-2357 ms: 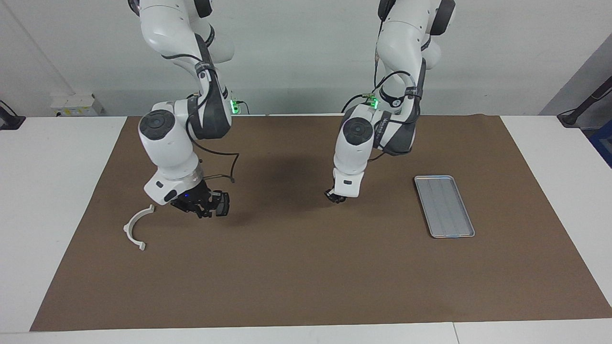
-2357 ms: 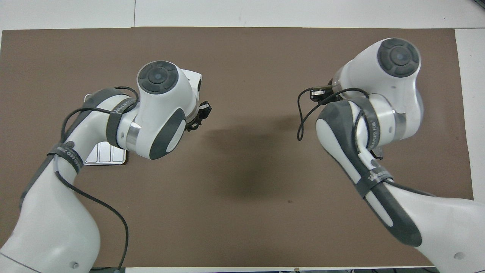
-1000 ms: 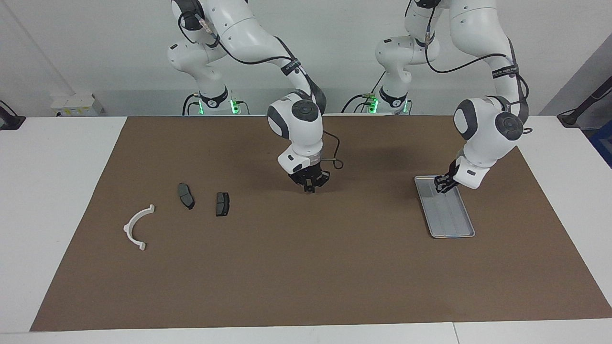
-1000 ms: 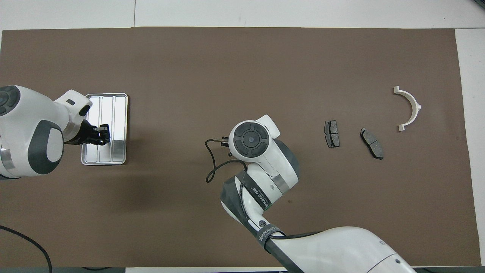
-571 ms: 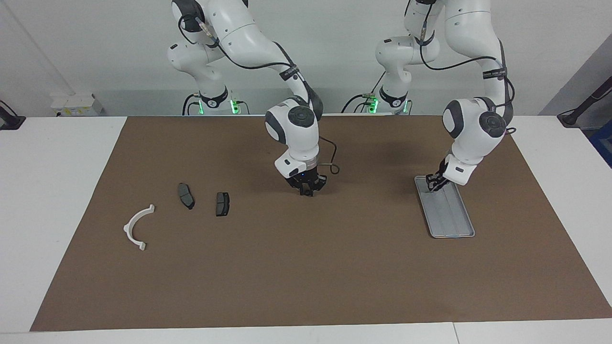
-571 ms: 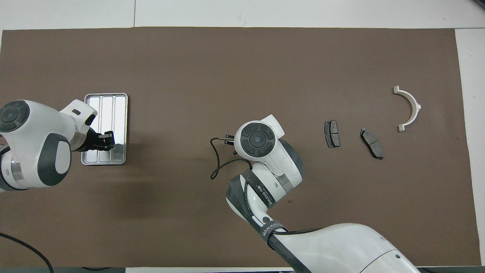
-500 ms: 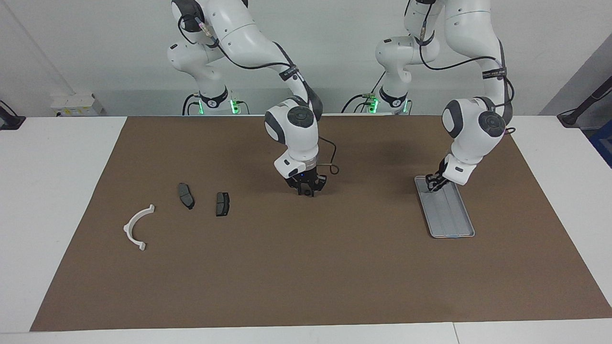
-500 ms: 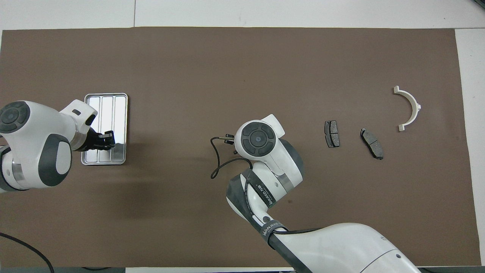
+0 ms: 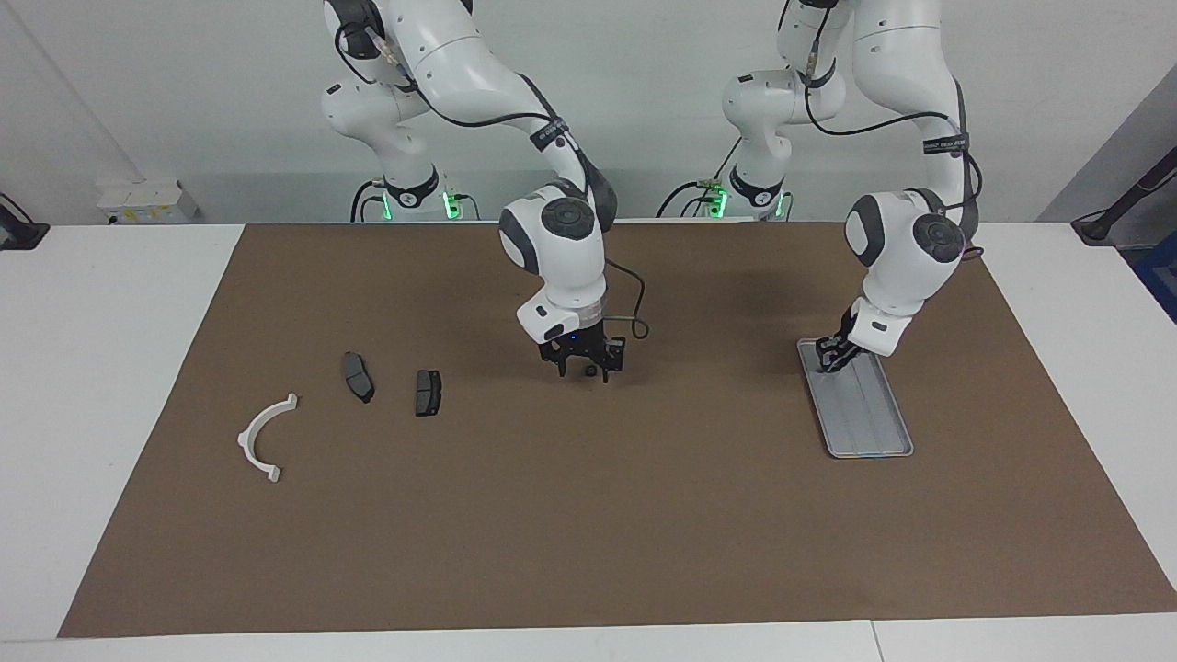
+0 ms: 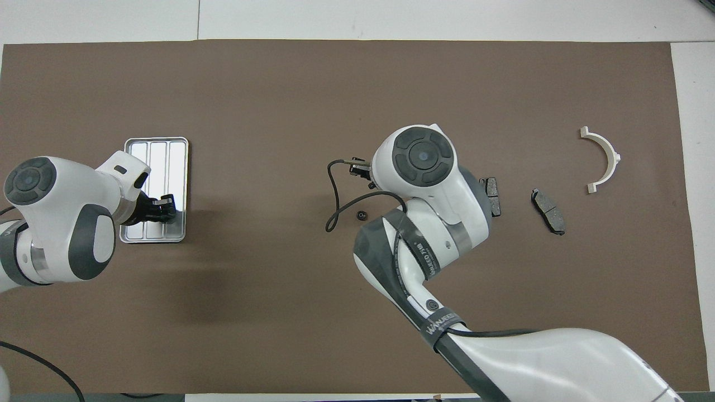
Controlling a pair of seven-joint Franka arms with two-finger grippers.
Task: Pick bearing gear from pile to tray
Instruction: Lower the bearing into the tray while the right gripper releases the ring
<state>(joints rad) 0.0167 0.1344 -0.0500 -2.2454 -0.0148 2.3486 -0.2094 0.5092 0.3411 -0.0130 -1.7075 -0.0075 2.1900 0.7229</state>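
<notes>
Right gripper (image 9: 582, 367), fingers now spread, has lifted slightly over the mat (image 9: 570, 515); a small black gear (image 9: 588, 371) now lies exposed below its fingertips. Left gripper (image 9: 830, 360) stays low over the tray (image 9: 874, 432); its fingers are part-closed.

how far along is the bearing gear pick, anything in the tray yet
Nothing visibly done: the tray shows no part, though the left gripper sits low over its end nearer the robots. Now: the right gripper stands open above a small black round piece mid-mat. Left: grasp it and carry it to the tray.
</notes>
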